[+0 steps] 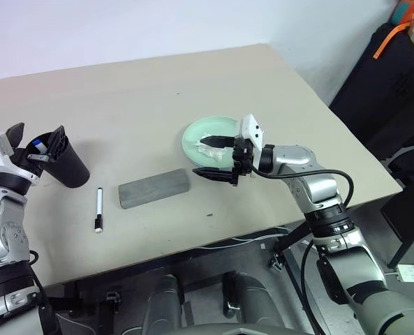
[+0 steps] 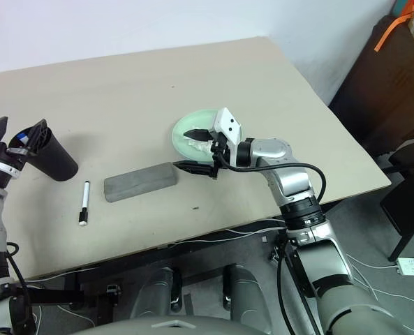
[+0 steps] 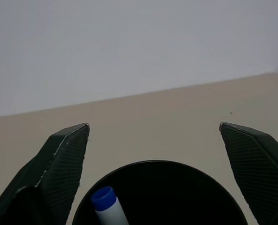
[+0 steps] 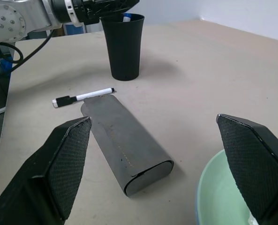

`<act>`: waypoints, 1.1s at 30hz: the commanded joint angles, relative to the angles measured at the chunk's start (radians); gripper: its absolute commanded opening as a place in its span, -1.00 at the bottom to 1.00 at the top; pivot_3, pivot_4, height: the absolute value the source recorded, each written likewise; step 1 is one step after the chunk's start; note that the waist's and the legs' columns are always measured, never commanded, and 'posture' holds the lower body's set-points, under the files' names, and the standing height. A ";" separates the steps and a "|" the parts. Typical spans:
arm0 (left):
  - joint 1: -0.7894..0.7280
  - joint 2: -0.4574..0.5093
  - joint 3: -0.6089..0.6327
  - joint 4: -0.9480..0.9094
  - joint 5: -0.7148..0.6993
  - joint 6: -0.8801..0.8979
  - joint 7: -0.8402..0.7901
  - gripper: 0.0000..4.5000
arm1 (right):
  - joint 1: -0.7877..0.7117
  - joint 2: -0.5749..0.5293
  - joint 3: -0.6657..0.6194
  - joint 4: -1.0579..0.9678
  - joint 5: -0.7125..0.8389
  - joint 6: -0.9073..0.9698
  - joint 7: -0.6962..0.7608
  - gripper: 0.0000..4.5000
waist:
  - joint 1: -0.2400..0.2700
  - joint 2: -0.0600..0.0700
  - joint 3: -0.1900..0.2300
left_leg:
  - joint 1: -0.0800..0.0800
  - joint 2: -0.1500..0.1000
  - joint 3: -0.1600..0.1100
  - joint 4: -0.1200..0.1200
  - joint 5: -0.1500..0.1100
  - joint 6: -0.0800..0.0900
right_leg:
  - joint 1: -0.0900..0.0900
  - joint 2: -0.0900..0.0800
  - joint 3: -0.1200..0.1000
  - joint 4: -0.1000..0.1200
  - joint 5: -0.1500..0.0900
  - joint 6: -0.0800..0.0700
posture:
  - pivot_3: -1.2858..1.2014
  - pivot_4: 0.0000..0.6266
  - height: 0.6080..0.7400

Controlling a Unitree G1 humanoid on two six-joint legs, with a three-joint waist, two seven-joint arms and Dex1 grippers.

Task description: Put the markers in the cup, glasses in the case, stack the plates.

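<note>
One blue-capped marker (image 3: 107, 206) in cup (image 1: 65, 162), below left tool (image 3: 154, 140)

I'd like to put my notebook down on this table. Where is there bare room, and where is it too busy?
The whole far half of the table, toward the wall, is bare. Things crowd the near strip: the black cup under the left gripper, the black-capped pen, the grey case, then the green plate under the right gripper.

The cup (image 3: 160, 194) is cut off by the left wrist view's edge, hiding most of the blue-capped marker (image 3: 108, 208). Crumpled white material, possibly tissue (image 2: 196, 148), sits half hidden behind the right gripper (image 2: 196, 150).
</note>
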 commanded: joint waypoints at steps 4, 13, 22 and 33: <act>0.058 0.138 0.065 -0.306 -0.053 0.365 0.160 0.99 | -0.054 0.021 -0.011 0.038 0.006 -0.043 0.017 1.00 | -0.004 -0.001 0.000 | 0.001 0.000 0.001 -0.001 0.000 0.000 | -0.001 0.001 0.002 0.000 0.000 0.000 | 0.03 -0.52 0.92; 0.100 0.164 0.251 -0.674 -0.224 0.932 0.421 0.99 | -0.145 0.057 -0.018 0.198 0.007 -0.124 0.090 1.00 | -0.003 -0.001 0.001 | 0.002 0.000 0.001 -0.001 0.000 0.000 | 0.000 0.001 0.003 0.000 0.000 0.000 | 0.03 -0.52 0.92; 0.252 0.137 0.440 -0.902 -0.397 1.245 0.434 0.99 | -0.165 0.056 -0.030 0.250 0.003 -0.156 0.135 1.00 | -0.003 -0.001 0.001 | 0.003 0.000 0.001 -0.001 0.000 0.000 | 0.000 0.001 0.004 -0.001 0.000 0.000 | 0.03 -0.52 0.92; 0.290 -0.079 0.211 -0.937 -0.330 1.356 0.560 0.99 | -0.165 0.044 -0.039 0.253 -0.009 -0.164 0.127 1.00 | -0.003 -0.001 0.001 | 0.006 -0.001 -0.001 -0.001 0.000 0.000 | 0.004 0.001 0.002 -0.008 0.004 0.002 | 0.03 -0.52 0.92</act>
